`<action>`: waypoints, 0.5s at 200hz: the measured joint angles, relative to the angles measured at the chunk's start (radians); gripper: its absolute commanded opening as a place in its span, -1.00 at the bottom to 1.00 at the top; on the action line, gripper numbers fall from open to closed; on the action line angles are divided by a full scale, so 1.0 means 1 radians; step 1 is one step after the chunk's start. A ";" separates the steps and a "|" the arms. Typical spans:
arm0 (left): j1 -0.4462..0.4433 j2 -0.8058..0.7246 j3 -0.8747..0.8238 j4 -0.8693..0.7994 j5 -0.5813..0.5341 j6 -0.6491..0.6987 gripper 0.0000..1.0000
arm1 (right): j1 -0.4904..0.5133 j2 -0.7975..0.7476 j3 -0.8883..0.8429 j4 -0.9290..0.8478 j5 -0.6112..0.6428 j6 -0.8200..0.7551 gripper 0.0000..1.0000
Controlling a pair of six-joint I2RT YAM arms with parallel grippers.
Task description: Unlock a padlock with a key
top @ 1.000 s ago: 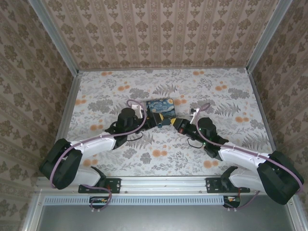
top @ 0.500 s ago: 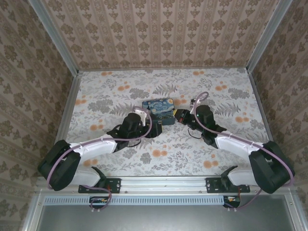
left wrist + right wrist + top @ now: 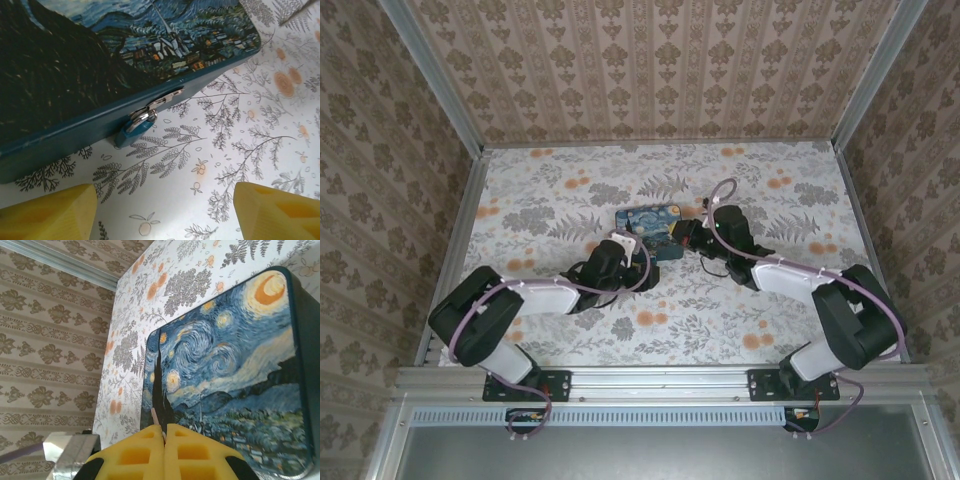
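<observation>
Jaws of the left gripper stand wide apart and hold nothing. Its yellow fingers sit low over the flowered table, just in front of the painted box. The padlock hangs on the box's front wall, its thin shackle through the silvery hasp. Its small bluish body is tilted and lies against the wall, down by the table. The right gripper is at the box's right end and points across the starry lid, with its yellow pads pressed tight together. A thin pale sliver of metal, the key, is pinched between them and pokes out toward the lid. Seen from above, the box lies between the two grippers, the left one at its near edge. Whether the right one touches the box's end or is only just beside it, I cannot tell.
</observation>
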 measured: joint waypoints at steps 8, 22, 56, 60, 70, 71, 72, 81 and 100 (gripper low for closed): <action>0.000 0.013 0.000 0.016 -0.002 0.005 0.44 | -0.001 0.011 0.010 0.000 -0.004 0.000 -1.00; 0.000 0.034 -0.001 0.043 -0.006 0.016 0.44 | -0.001 0.027 0.023 0.000 -0.010 0.000 -1.00; 0.000 0.084 -0.001 0.106 -0.009 0.028 0.42 | -0.002 0.076 0.065 0.000 -0.026 0.000 -1.00; 0.000 0.091 -0.001 0.113 -0.009 0.029 0.42 | -0.002 0.082 0.070 0.000 -0.027 0.000 -1.00; 0.000 0.104 -0.001 0.128 -0.010 0.030 0.42 | -0.003 0.093 0.079 0.000 -0.030 0.001 -1.00; 0.000 0.105 -0.001 0.128 -0.010 0.031 0.42 | -0.003 0.094 0.079 0.000 -0.029 0.001 -1.00; 0.000 0.106 -0.001 0.130 -0.010 0.031 0.42 | -0.003 0.095 0.080 0.000 -0.029 0.001 -1.00; 0.000 0.114 -0.001 0.140 -0.010 0.033 0.41 | -0.003 0.103 0.088 0.000 -0.031 0.001 -1.00; 0.000 0.128 -0.001 0.160 -0.010 0.037 0.41 | -0.005 0.123 0.101 0.000 -0.038 0.001 -1.00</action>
